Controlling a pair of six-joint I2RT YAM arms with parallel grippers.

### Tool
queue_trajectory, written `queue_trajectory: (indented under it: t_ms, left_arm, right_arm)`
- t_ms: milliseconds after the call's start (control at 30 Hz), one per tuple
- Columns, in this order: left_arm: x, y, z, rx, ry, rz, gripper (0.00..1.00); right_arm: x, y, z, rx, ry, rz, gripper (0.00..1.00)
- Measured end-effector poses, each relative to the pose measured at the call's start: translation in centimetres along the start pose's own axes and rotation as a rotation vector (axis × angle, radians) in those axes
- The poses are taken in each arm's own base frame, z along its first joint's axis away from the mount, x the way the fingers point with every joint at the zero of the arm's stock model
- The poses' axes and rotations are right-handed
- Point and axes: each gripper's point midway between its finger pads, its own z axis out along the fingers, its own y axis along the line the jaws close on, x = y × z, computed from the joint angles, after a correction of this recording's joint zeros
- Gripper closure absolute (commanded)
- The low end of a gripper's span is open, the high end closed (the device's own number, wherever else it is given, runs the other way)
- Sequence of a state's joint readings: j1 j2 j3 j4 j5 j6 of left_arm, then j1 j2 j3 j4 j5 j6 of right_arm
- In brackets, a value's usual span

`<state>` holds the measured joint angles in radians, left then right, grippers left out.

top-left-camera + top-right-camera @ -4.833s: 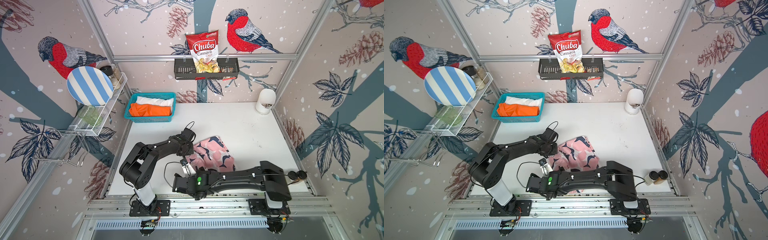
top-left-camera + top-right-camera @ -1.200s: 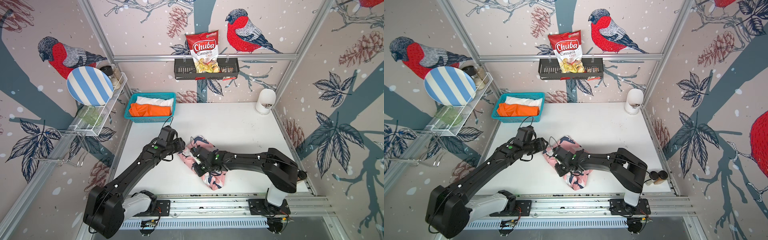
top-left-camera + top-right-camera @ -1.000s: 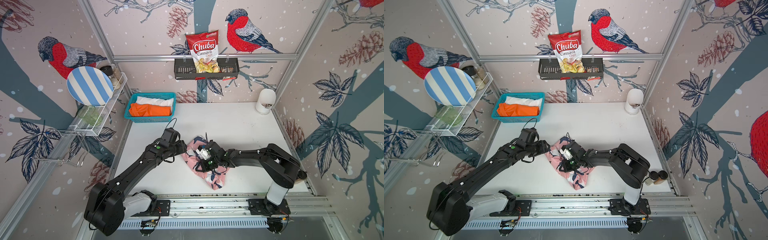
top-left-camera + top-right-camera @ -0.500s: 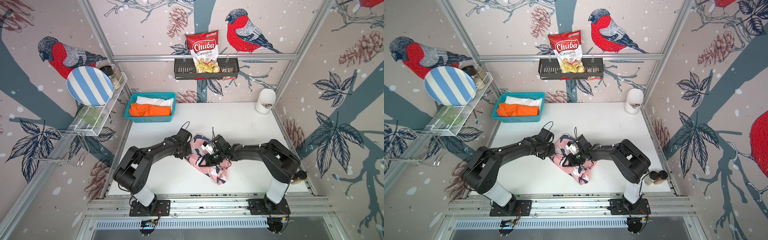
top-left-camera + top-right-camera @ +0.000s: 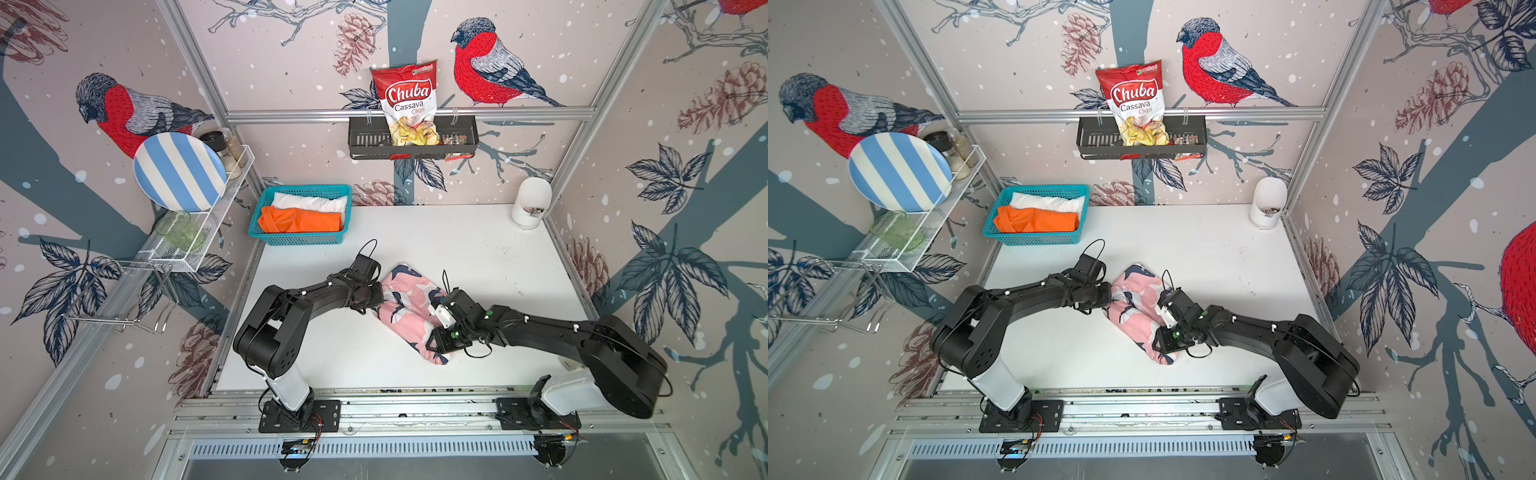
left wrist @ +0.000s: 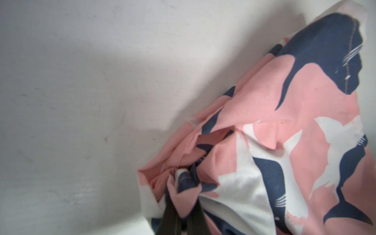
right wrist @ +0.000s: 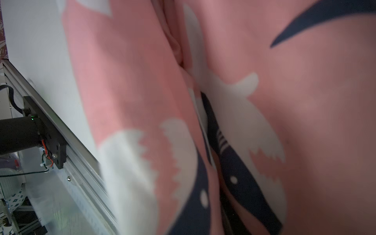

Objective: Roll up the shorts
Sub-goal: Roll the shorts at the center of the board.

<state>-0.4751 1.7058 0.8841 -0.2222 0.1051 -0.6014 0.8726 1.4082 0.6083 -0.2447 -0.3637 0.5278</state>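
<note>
Since the earlier views the pink shorts (image 5: 405, 309) have gone from a flat fold near the front edge of the counter (image 5: 478, 257) to a narrow, bunched bundle. It now lies slantwise from the counter's middle toward its front edge, and the right arm has swung in against its side. The left tool (image 5: 381, 296) is closed tight on a gathered pinch of cloth on the side facing the left edge, toward the bundle's far end. The left wrist view shows its dark fingers (image 6: 173, 221) buried in the folds. The right tool (image 5: 434, 334) sits against the side facing the right edge, toward the front end. Cloth fills its wrist view, so I cannot tell whether it has any cloth. The step looks like tightening the roll. It would go best with the left pinch as an anchor while the right tool tucks the loose edge under and turns it evenly, because such soft cloth is likely to spring open if either end slackens. The white shorts (image 5: 309, 201) and the orange shorts (image 5: 299, 220) lie in the teal basket (image 5: 299, 241) at the far left corner.
</note>
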Motion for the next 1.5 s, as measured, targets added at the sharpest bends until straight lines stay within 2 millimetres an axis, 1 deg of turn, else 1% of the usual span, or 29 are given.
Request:
queue_trajectory:
  t_ms: [33,100,167,233,300,333,400,433,467,533,600,633,700,800,867,933,1000,1033,1100,1133,1233,1267,1333,1433,1500]
  left_arm:
    - [-0.1,-0.1,-0.1,0.004,-0.005,0.001,1.0]
    - [-0.3,-0.2,-0.4,0.009,-0.014,0.004,1.0]
    - [-0.2,0.0,-0.6,-0.004,-0.018,0.007,1.0]
    - [-0.1,0.5,-0.9,-0.026,-0.016,0.006,1.0]
    - [0.0,0.7,-1.0,-0.037,-0.013,0.006,1.0]
    - [0.0,0.7,-1.0,-0.038,-0.012,0.006,1.0]
    - [0.1,0.7,-1.1,-0.041,-0.01,0.005,1.0]
    - [0.1,0.7,-1.1,-0.043,-0.009,0.006,1.0]
    - [0.1,0.7,-1.1,-0.045,-0.01,0.007,1.0]
    - [0.1,0.7,-1.1,-0.048,-0.01,0.009,1.0]
    - [0.1,0.7,-1.1,-0.049,-0.01,0.01,1.0]
    - [0.2,0.8,-1.2,-0.052,-0.007,0.009,1.0]
    - [0.3,0.8,-1.3,-0.055,-0.003,0.009,1.0]
    - [0.4,0.9,-1.3,-0.056,-0.001,0.009,1.0]
    - [0.4,0.9,-1.3,-0.056,-0.001,0.009,1.0]
    - [0.4,0.9,-1.3,-0.057,0.0,0.009,1.0]
    - [0.4,0.9,-1.3,-0.057,0.0,0.009,1.0]
    - [0.4,0.9,-1.3,-0.056,0.0,0.008,1.0]
    - [0.4,0.9,-1.3,-0.056,0.002,0.008,0.96]
    - [0.4,0.9,-1.3,-0.055,0.002,0.008,0.94]
    - [0.5,0.9,-1.5,-0.057,0.0,0.009,0.9]
    - [0.5,0.9,-1.7,-0.057,0.0,0.009,0.87]
    - [0.5,1.0,-2.2,-0.06,-0.002,0.008,0.78]
    - [0.3,1.2,-3.6,-0.063,-0.02,0.002,0.61]
    - [-0.3,1.2,-5.4,-0.061,-0.058,-0.004,0.53]
  right_arm:
    - [0.4,-0.1,0.0,0.006,0.007,-0.003,0.56]
    - [0.6,0.0,-0.4,0.041,0.003,-0.017,0.45]
    - [0.0,0.7,-1.7,0.102,-0.02,-0.031,0.34]
    - [-1.8,2.0,-3.4,0.164,-0.083,-0.077,0.27]
    - [-4.0,3.5,-5.5,0.251,-0.165,-0.126,0.23]
    - [-4.8,4.0,-6.2,0.292,-0.194,-0.146,0.21]
    - [-6.3,5.3,-7.3,0.386,-0.243,-0.197,0.17]
    - [-6.7,5.7,-7.5,0.426,-0.255,-0.219,0.15]
    - [-7.2,6.4,-7.4,0.474,-0.263,-0.252,0.13]
    - [-8.0,7.7,-6.6,0.54,-0.267,-0.321,0.09]
    - [-8.6,8.7,-5.0,0.607,-0.253,-0.402,0.05]
    - [-8.9,9.0,-4.1,0.637,-0.245,-0.442,0.04]
    - [-9.2,8.8,-2.1,0.697,-0.215,-0.514,0.04]
    - [-9.5,8.1,-0.1,0.755,-0.177,-0.583,0.05]
    - [-9.3,7.9,1.0,0.765,-0.154,-0.616,0.07]
    - [-8.5,7.9,2.2,0.758,-0.135,-0.638,0.09]
    - [-7.2,7.5,3.5,0.742,-0.1,-0.663,0.13]
    - [-6.7,7.2,4.0,0.735,-0.085,-0.667,0.16]
    - [-5.7,6.3,5.0,0.73,-0.061,-0.669,0.27]
    - [-5.6,6.2,5.3,0.726,-0.072,-0.663,0.32]
    - [-5.6,6.0,5.8,0.706,-0.097,-0.641,0.59]
    - [-5.5,6.1,6.0,0.697,-0.102,-0.636,0.68]
    - [-5.4,6.1,6.2,0.672,-0.104,-0.622,0.76]
    - [-5.1,6.5,6.1,0.594,-0.084,-0.577,0.83]
    - [-4.6,6.8,5.7,0.499,-0.056,-0.531,0.85]
